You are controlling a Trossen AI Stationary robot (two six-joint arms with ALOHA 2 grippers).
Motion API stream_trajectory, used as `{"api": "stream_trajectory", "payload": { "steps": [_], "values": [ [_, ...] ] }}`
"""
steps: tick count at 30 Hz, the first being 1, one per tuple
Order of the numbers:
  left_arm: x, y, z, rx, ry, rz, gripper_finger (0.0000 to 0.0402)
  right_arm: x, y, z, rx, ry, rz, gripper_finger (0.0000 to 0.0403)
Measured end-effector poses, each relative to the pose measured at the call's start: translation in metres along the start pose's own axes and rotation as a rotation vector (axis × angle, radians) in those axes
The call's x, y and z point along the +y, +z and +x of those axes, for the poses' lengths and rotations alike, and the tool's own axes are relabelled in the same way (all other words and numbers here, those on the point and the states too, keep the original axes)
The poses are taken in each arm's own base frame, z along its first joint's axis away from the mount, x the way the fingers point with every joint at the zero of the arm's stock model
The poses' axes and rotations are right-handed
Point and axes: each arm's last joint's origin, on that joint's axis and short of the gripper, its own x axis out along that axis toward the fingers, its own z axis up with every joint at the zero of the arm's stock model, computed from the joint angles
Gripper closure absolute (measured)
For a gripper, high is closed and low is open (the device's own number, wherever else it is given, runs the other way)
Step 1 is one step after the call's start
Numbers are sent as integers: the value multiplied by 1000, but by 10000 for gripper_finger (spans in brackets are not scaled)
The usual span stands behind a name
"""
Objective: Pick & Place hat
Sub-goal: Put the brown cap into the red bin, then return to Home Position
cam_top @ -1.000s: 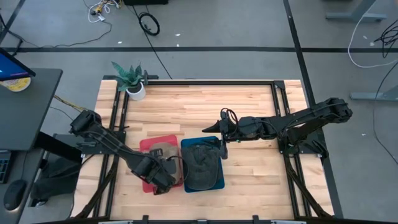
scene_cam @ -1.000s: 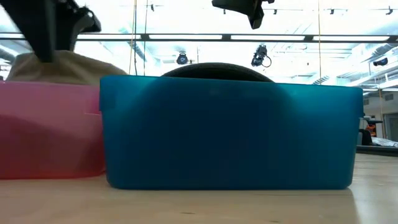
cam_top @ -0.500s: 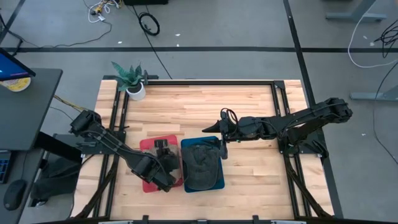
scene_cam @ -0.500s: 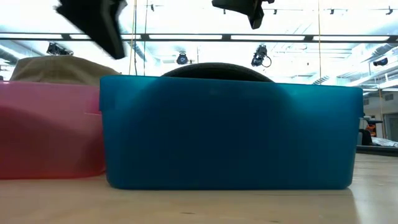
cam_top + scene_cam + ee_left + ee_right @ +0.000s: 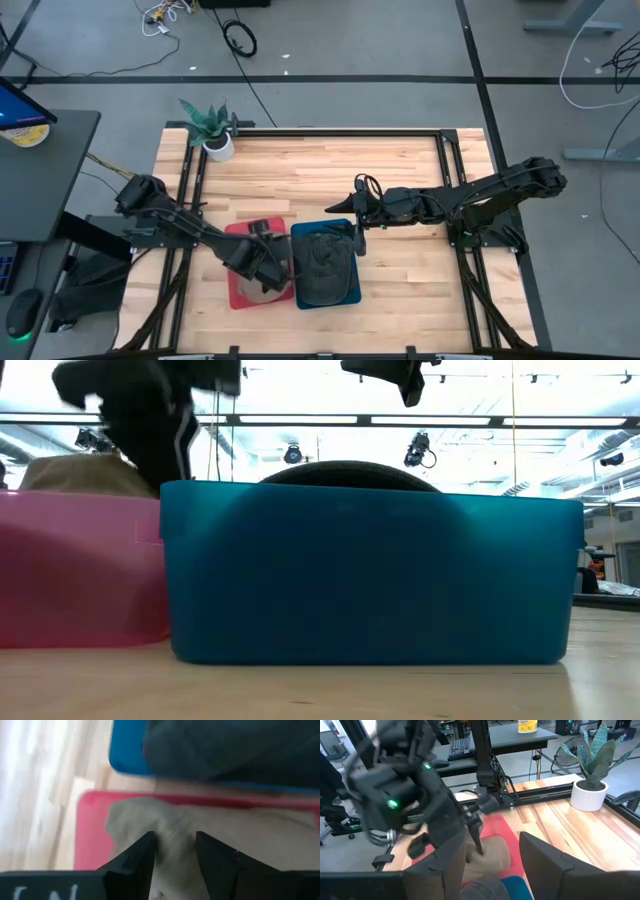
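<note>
A tan hat (image 5: 268, 291) lies in the red bin (image 5: 236, 290), and a dark hat (image 5: 322, 262) fills the blue bin (image 5: 345, 296) beside it. My left gripper (image 5: 175, 840) is open and points down over the tan hat (image 5: 175, 820), toward the blue bin (image 5: 125, 750). In the low view the left gripper (image 5: 150, 430) hangs over the tan hat (image 5: 70, 475). My right gripper (image 5: 357, 238) is open and hovers above the blue bin's far right corner. Between its fingers, the right gripper (image 5: 492, 837) sees the left arm over the tan hat (image 5: 492, 851). My left gripper comes at the tan hat's crown (image 5: 172, 832) from above with its fingers (image 5: 145, 852) spread on either side of a ridge of cloth. I cannot tell whether the tips touch the cloth.
The two bins stand side by side near the table's near edge. A potted plant (image 5: 212, 130) stands at the far left corner. Bare wooden table top (image 5: 330, 180) lies beyond the bins. Desks and equipment show in the room behind.
My left gripper has moved from the red bin's near side toward the far edge and right, across the tan hat, and has turned about its wrist. The near part of the tan hat now shows, and the hat stays in the bin. My right arm has kept still.
</note>
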Motion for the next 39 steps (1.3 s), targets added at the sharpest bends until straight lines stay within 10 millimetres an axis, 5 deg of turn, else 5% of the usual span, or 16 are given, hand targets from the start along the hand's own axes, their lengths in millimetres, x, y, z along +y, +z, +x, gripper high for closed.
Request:
{"api": "stream_trajectory", "payload": {
  "steps": [11, 21, 39],
  "values": [
    [12, -12, 42, 144, -154, -62, 253, 0, 0, 0, 0, 0, 0, 214],
    [15, 17, 21, 56, -183, -53, 252, 0, 0, 0, 0, 0, -3, 214],
    [-2, 24, -10, -33, -200, 147, 252, 1, 5, 0, -53, 9, -24, 214]
  ]
}}
